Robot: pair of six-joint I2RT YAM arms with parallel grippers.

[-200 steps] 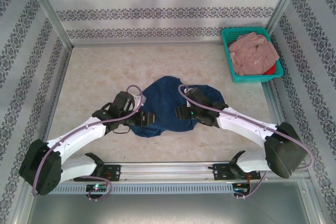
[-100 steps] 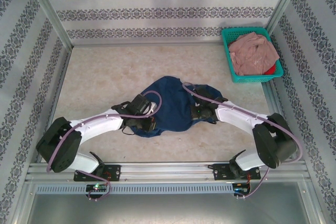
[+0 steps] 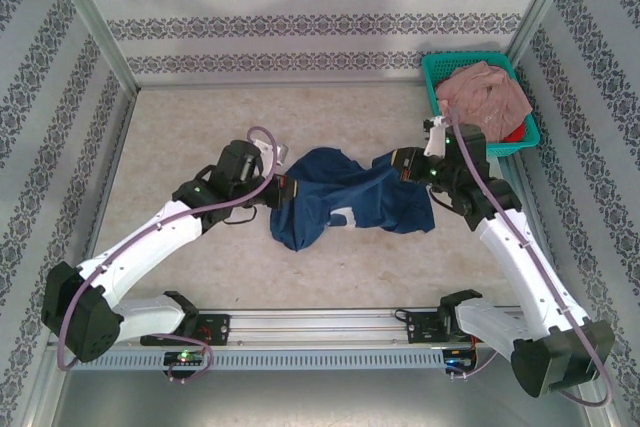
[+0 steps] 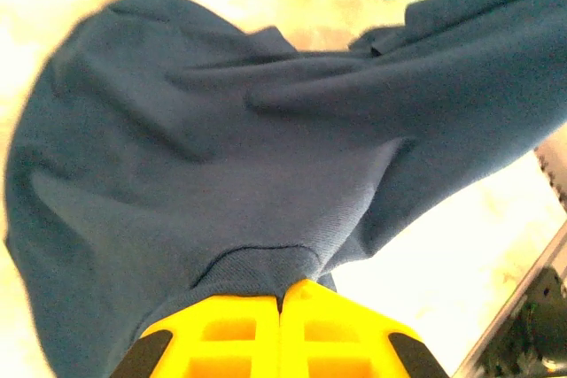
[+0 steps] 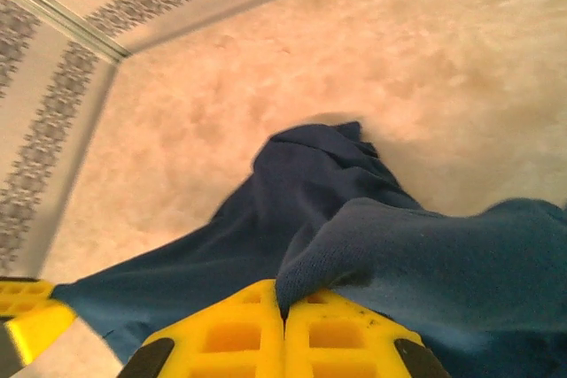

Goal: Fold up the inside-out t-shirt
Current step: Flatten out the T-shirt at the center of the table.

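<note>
The inside-out t-shirt [image 3: 350,199] is dark navy and hangs stretched between my two grippers above the middle of the table, with a bunched part sagging toward the table at the left. My left gripper [image 3: 283,190] is shut on its left end; the left wrist view has the yellow fingertips [image 4: 285,294] pinched on a hem of the cloth [image 4: 221,157]. My right gripper [image 3: 402,165] is shut on the right end; in the right wrist view a fold of the shirt [image 5: 328,192] is clamped between its closed tips [image 5: 283,303].
A green basket [image 3: 432,97] stands at the back right with a dusty pink garment [image 3: 485,97] in it, close behind my right wrist. The beige tabletop [image 3: 180,127] spreads out to the left and back. Patterned walls enclose the table.
Both grippers closed on the shirt and rose apart, the left toward the back left and the right toward the basket. The shirt went from a flat heap to a raised, stretched span.
</note>
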